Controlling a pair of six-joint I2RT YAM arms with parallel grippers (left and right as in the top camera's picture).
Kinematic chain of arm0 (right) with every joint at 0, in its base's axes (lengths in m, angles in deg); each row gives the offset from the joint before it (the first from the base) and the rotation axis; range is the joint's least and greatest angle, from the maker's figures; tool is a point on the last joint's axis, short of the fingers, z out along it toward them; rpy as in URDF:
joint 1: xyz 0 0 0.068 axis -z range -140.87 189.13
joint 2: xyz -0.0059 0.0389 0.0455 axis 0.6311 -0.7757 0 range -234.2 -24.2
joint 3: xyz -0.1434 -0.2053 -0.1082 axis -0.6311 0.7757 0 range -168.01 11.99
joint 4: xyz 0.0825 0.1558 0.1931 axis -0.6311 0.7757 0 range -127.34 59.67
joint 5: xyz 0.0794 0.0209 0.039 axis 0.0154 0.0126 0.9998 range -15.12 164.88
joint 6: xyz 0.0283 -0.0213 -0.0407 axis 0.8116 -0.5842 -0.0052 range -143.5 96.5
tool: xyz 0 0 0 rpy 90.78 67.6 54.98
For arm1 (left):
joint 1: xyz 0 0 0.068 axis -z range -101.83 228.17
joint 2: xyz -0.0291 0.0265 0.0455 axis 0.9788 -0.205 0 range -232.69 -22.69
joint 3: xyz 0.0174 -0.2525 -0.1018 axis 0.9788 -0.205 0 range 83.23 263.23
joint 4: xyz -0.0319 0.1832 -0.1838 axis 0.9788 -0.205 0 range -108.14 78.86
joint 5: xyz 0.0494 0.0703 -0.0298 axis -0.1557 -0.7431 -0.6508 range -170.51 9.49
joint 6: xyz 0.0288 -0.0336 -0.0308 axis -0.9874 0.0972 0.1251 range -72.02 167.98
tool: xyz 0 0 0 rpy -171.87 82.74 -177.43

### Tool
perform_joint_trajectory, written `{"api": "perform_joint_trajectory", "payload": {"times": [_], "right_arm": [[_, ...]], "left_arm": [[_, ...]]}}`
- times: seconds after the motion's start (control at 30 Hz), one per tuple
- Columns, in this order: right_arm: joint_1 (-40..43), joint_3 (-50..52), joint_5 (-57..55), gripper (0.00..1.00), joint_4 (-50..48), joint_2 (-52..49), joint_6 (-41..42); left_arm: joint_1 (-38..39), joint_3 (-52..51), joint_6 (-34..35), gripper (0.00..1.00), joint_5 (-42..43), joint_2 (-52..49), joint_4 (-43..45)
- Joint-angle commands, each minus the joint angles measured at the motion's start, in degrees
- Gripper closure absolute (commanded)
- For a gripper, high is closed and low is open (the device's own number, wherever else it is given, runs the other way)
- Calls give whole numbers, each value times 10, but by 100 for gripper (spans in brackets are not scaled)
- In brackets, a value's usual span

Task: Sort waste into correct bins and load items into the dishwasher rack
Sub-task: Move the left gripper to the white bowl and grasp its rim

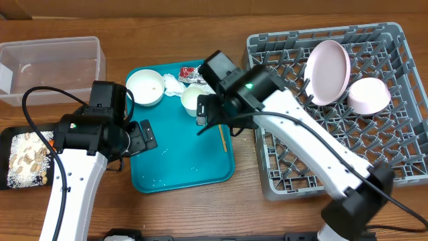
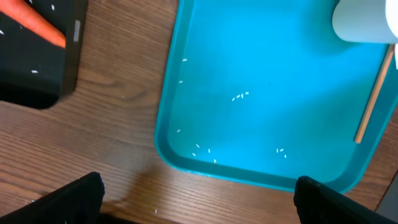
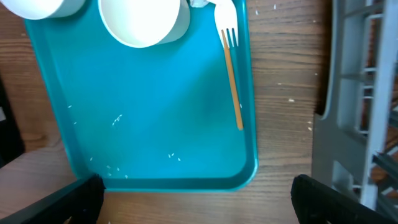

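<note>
Dishwasher rack (image 1: 378, 150) with one plate (image 1: 328, 72), one bowl (image 1: 368, 95), both end effectors (image 2: 198, 202) (image 3: 198, 199) wide-open, empty

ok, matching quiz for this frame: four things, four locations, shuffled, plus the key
Things:
1. plate
2. fork
3. carrot
4. clear tub

Places:
A. in the black tray
B. standing on edge in the grey rack
C. lying on the teal tray, near its right edge
D. directly on the table, far-left corner

Pairs: 1-B, 2-C, 3-A, 4-D
</note>
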State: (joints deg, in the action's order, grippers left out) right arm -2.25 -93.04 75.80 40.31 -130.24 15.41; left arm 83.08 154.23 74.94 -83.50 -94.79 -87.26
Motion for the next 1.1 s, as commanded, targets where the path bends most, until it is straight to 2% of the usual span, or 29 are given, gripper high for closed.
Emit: {"api": "perform_joint_trajectory", "payload": {"times": [0.0,0.17,0.3,0.47,0.67,0.8,1.07], "right_arm": [[-2,-7,6,0,-15,-5,5],[-2,-6,6,0,-60,-5,6],[-1,2,2,0,-77,-5,6],[0,9,-63,0,-84,-5,6],[24,8,-73,0,-85,-5,6],[50,8,-73,0,-73,-5,5],[74,8,-73,0,-64,-5,5]], "left_arm": [[2,10,9,0,-21,8,9],[-16,10,24,0,-45,-4,29],[-80,10,37,0,16,-26,34],[-132,10,-65,0,136,-67,47],[-132,10,-60,0,140,-96,98],[-132,10,-16,12,140,-121,149],[-131,11,53,25,140,-215,254]]}}
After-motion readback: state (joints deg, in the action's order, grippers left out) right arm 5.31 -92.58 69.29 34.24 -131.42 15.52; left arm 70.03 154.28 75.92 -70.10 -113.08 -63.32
